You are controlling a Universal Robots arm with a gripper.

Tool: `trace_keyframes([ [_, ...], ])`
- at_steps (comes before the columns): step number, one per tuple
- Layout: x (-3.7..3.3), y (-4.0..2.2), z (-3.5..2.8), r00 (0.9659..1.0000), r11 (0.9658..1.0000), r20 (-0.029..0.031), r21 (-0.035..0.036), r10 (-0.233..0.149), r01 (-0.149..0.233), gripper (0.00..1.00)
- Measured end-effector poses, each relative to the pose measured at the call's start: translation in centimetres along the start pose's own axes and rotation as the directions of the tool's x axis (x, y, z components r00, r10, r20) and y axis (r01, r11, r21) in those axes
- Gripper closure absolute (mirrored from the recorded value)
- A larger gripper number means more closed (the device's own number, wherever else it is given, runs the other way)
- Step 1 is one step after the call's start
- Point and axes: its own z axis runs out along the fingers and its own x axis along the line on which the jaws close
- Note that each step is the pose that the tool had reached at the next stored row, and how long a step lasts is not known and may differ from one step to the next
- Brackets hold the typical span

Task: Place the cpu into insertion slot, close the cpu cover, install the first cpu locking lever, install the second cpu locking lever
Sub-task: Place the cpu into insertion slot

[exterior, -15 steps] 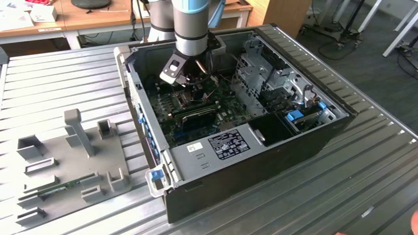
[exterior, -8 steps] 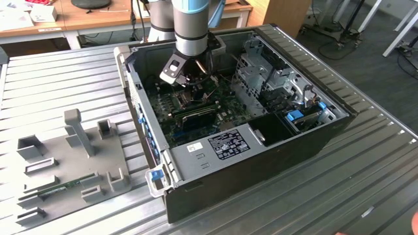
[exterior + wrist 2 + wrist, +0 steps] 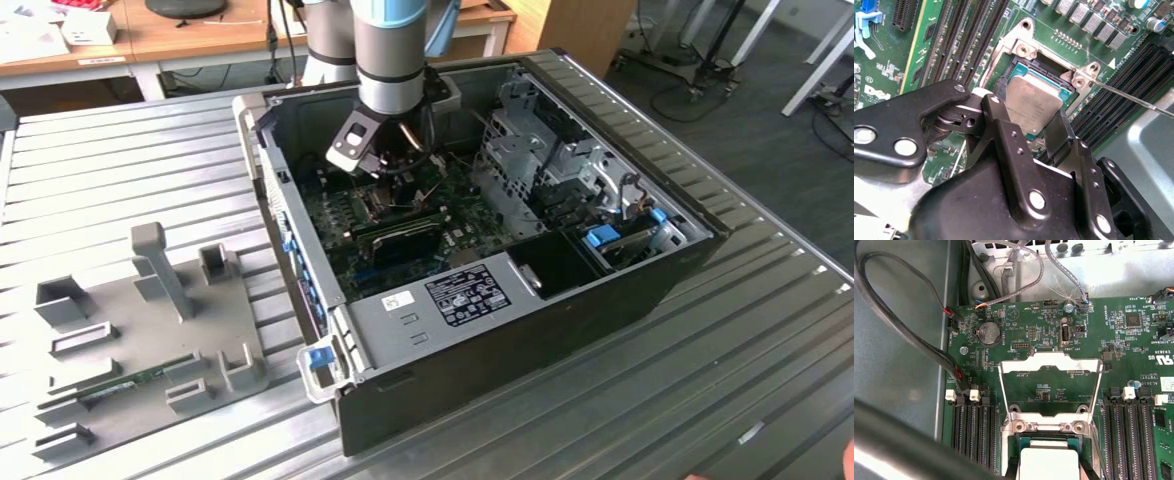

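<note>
The arm (image 3: 391, 70) is a round silver-grey tube with a light blue band at its joint, and it ends in a white and black wrist piece. The gripper (image 3: 1029, 117) is made of matt black links, joined by round silver pins and small screws.

In the exterior view I see an open computer case (image 3: 561, 340) on the ribbed desk (image 3: 120, 150), a grey fixture plate (image 3: 131, 328) at eight o'clock from it holding a memory stick (image 3: 127, 383). The first wrist view shows a coin battery (image 3: 987, 332) on the motherboard (image 3: 1134, 340).

This looks like a robotics lab. A ribbed silver metal worktable (image 3: 747, 400) stands before light wooden desks (image 3: 200, 40).
</note>
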Motion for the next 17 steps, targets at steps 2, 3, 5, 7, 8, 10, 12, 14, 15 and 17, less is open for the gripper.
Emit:
trace_keyframes([
  [2,0.0,-0.01,0.02,1.0,1.0,0.0001,0.0001,0.0,0.0,0.46],
  [3,0.0,-0.01,0.02,1.0,1.0,0.0001,0.0001,0.0,0.0,0.46],
  [5,0.0,-0.01,0.04,1.0,1.0,-0.0002,-0.0001,0.0,0.0,0.46],
  [7,0.0,-0.01,0.04,1.0,1.0,-0.0002,-0.0001,0.0,0.0,0.46],
  [8,0.0,-0.01,0.06,1.0,1.0,-0.0003,-0.0001,0.0,0.0,0.46],
  [10,0.0,-0.03,0.12,1.0,1.0,0.0,0.0001,0.0,0.0,0.46],
  [12,-0.01,-0.03,0.15,1.0,1.0,0.0001,0.0001,0.0,0.0,0.46],
  [14,0.0,-0.03,0.17,1.0,1.0,-0.0002,-0.0001,0.0,0.0,0.46],
  [15,0.0,-0.03,0.17,1.0,1.0,-0.0002,-0.0001,0.0,0.0,0.46],
  [17,0.0,-0.03,0.17,1.0,1.0,-0.0002,-0.0001,0.0,0.0,0.46],
])
